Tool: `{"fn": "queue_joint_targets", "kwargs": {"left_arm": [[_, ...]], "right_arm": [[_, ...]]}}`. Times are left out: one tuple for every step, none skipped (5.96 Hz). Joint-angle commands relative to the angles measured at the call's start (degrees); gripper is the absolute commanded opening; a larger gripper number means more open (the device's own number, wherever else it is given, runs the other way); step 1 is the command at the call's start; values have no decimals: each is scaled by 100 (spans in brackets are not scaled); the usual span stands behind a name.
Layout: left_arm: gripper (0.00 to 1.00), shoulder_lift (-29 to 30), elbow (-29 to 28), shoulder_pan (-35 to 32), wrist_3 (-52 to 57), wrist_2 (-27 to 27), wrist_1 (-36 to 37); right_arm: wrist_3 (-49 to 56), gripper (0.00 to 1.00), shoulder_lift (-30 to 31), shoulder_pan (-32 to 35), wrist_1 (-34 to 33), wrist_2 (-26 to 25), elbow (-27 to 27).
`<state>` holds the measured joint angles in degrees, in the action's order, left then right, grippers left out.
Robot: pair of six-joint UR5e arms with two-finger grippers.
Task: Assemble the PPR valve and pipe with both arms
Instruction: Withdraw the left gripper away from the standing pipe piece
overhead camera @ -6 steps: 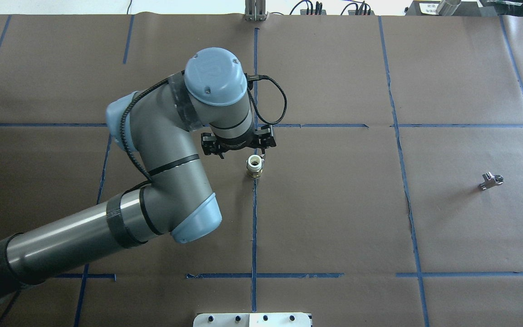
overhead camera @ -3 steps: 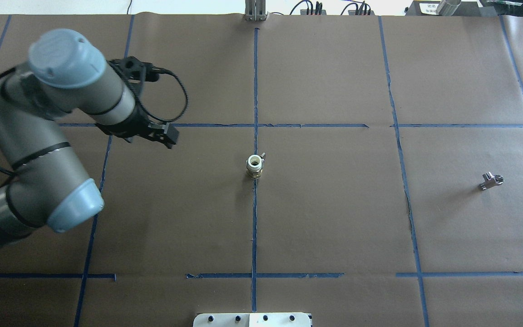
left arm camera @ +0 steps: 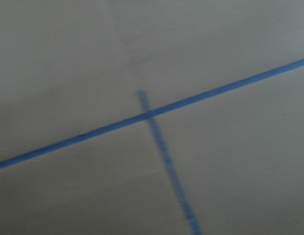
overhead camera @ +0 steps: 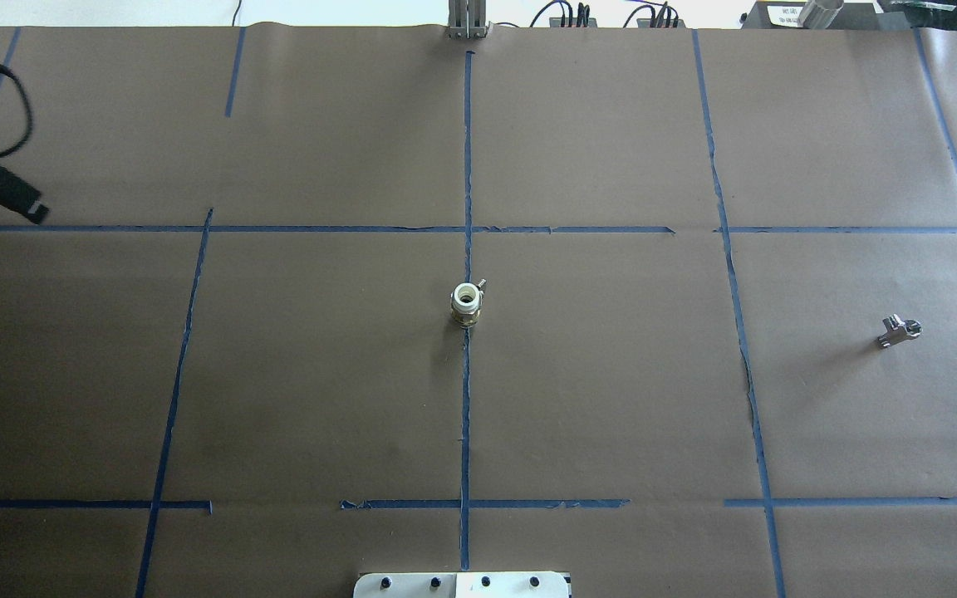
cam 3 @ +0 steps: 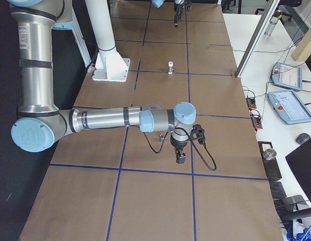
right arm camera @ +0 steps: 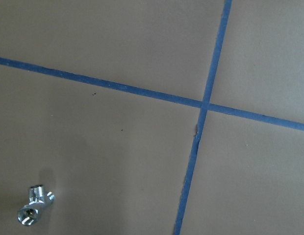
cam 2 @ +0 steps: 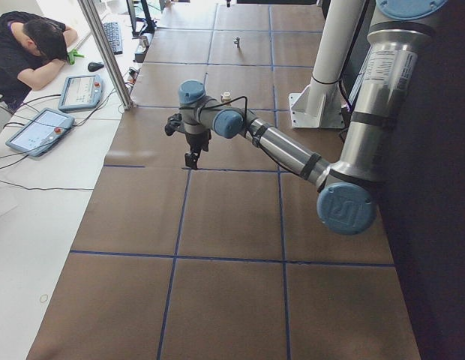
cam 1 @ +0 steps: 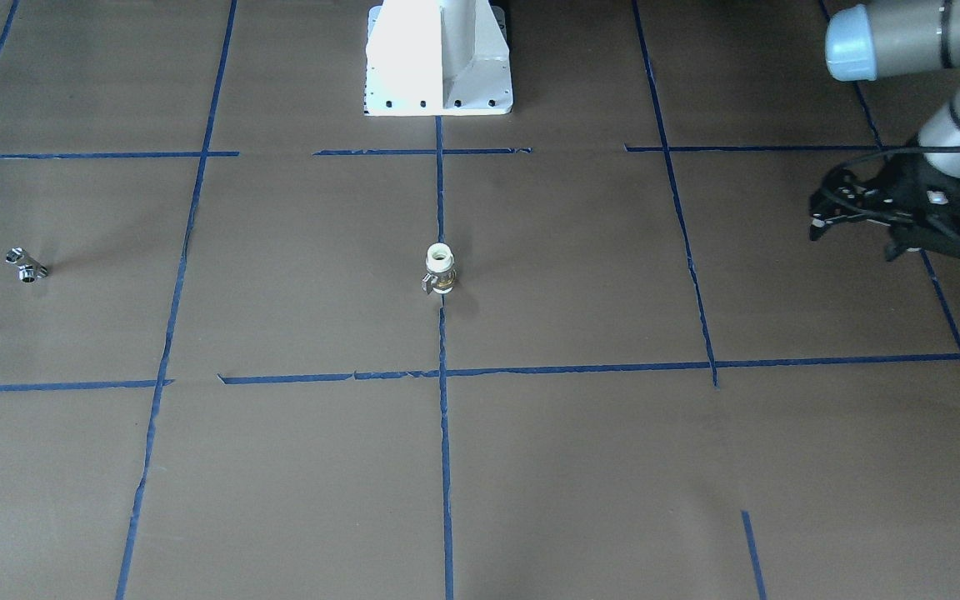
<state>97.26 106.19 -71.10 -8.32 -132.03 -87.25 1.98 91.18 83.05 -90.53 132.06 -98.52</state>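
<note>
Left pincer [cam 1: 857,240]: withdrawing empty, jaws parted, leaving the PPR valve [overhead camera: 465,304] standing upright on the desk [overhead camera: 611,399], well apart to its right. Right pincer [cam 3: 179,153]: hovering near the pipe [overhead camera: 897,330]; opening impossible to tell. Pipe pickup likely coming next.

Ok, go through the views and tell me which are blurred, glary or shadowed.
Left wrist view: smeared, the blue tape cross soft-edged. Right wrist view: sharp, with bright glints on the small chrome branched fitting. Front-facing view: the white metal pedestal is washed out; the stubby white-and-brass valve throws a faint shadow toward the view's right. Overhead view: the top strip is blown white.
</note>
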Motion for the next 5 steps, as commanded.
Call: {"fn": "queue_joint_targets", "kwargs": {"left_arm": [[100,-672,-815,-1384,1732,-236,41],[100,-1109,-1028,-1885,2068,-253,-45],[100,-1313,-943,-1934,2037,-262,-46],[100,-1306,-942,-1934,1984,-323,-46],[100,-1306,-934,-1934,1975,-480,-46]], "right_arm": [[-250,100,-21,-157,245,39,-26],[-468,100,-152,-228,264,317,-44],[-992,100,-127,-576,351,355,-288],[-1720,100,-74,-1006,778,216,-334],[-2528,100,91,-1376,1618,-81,-325]]}}
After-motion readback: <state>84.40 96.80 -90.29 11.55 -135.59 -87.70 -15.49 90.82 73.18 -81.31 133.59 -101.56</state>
